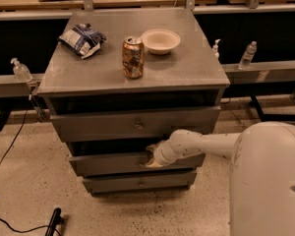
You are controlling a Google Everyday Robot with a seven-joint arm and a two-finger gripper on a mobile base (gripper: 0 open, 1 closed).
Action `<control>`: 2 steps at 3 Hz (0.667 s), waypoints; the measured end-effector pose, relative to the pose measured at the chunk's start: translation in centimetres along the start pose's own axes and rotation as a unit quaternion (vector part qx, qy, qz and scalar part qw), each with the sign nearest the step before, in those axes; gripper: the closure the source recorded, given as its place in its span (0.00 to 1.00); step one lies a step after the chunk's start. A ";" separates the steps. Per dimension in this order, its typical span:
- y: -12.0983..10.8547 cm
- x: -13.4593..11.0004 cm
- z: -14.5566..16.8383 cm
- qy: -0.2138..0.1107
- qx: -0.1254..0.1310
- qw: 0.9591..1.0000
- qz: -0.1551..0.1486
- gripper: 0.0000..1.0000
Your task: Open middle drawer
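Claw (pixel 150 157) sits at flat grey metal middle drawer (pixel 105 164) front.

**Cabinet with three stacked drawers, items on top, arm from the right**

Three items are set on the cabinet top (pixel 196 68): a bag (pixel 81 39) at the back left, a bowl (pixel 160 41) at the back, right of centre, and a can (pixel 132 57) upright in front of and between them. Below the top, the top drawer (pixel 103 127), the middle drawer (pixel 108 164) and the bottom drawer (pixel 137 183) are stacked. The gripper (pixel 151 157) is placed against the middle drawer's front, near its centre. The arm (pixel 206 144) is extended to it from the robot body (pixel 268 181), which is at the lower right. One bottle (pixel 20 72) is seen left of the cabinet and two bottles (pixel 248 55) right of it.
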State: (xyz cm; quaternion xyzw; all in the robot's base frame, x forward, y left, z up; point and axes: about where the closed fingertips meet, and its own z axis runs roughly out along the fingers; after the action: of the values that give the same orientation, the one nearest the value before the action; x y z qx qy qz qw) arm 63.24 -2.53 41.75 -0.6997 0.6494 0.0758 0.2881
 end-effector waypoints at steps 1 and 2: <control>0.0 -0.1 -0.1 0.000 0.000 1.000 0.000 0.46; 0.3 -0.3 -0.2 -0.001 -0.003 1.000 -0.001 0.22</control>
State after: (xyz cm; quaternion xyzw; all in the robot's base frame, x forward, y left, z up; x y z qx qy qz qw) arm 62.89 -2.38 41.97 -0.7015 0.6478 0.0781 0.2866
